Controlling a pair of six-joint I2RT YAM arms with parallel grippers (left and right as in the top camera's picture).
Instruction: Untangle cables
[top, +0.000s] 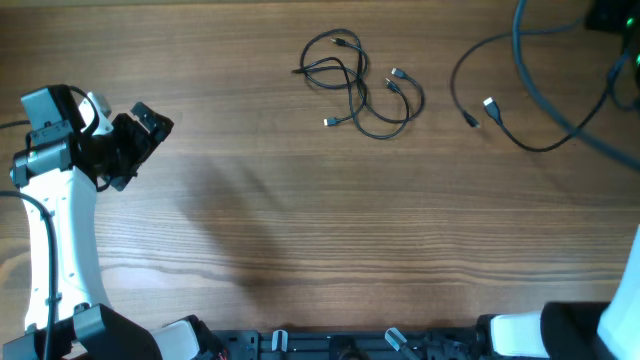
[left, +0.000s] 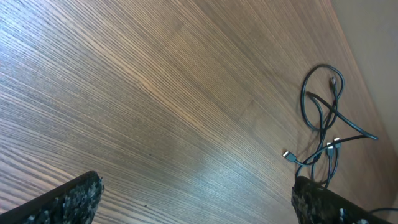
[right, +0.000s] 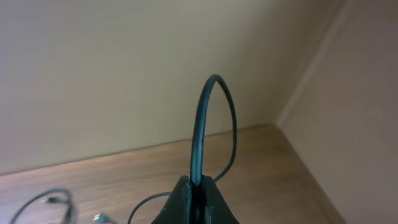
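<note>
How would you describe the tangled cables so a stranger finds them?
On the brown wooden table, look along the far edge near the middle. The knot of thin black cords lies there; unlike the single black cable to its right, its loops overlap.

A brown wood-grain tabletop (top: 300, 230) fills the overhead view, its grain running left to right, with a soft shadow over its near left part. At the far right corner is a dark object (top: 612, 14), cut off by the frame edge; what it is cannot be told. In the right wrist view a plain beige wall (right: 106, 74) stands behind the tabletop and meets a second wall (right: 367, 112) in a corner.
</note>
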